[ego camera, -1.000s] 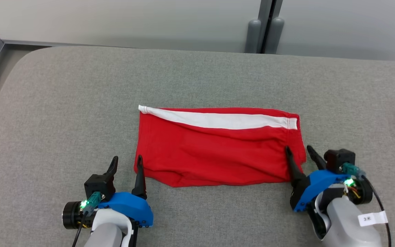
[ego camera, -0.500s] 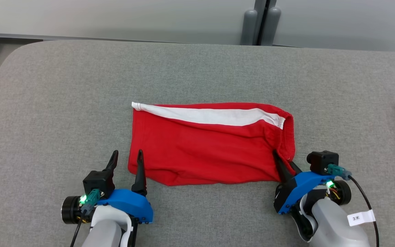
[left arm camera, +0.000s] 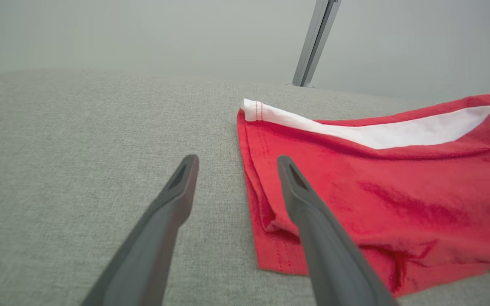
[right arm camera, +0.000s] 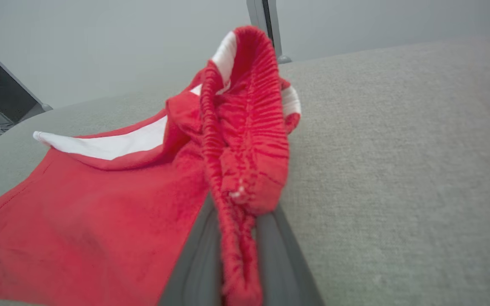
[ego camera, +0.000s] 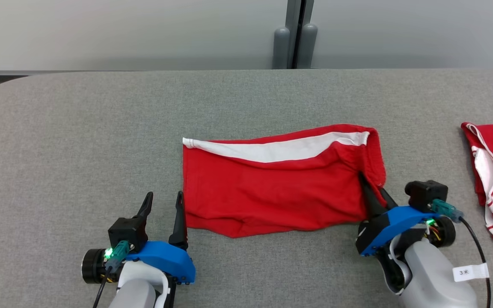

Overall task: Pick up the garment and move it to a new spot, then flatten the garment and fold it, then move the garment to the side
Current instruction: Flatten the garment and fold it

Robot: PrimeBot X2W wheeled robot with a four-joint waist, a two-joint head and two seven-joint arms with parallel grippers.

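The garment [ego camera: 280, 184] lies mid-desk [ego camera: 79, 128], a soft, light red cloth that will likely sag and bunch when lifted, so its hems and ribbed waistband look like the best holds. The right gripper [ego camera: 372, 188], at the garment's 4 o'clock, is clamped on that waistband, raising a ridge. The left gripper [ego camera: 164, 194], at 8 o'clock, stands spread, one finger over the hem corner. Another red cloth [ego camera: 490, 171] lies at 3 o'clock

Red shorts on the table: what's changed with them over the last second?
The right fingers closed on the waistband end of the red shorts, and that end is now bunched up off the grey table. The left fingers stayed open at the opposite edge, gripping nothing. The rest of the cloth stayed flat.
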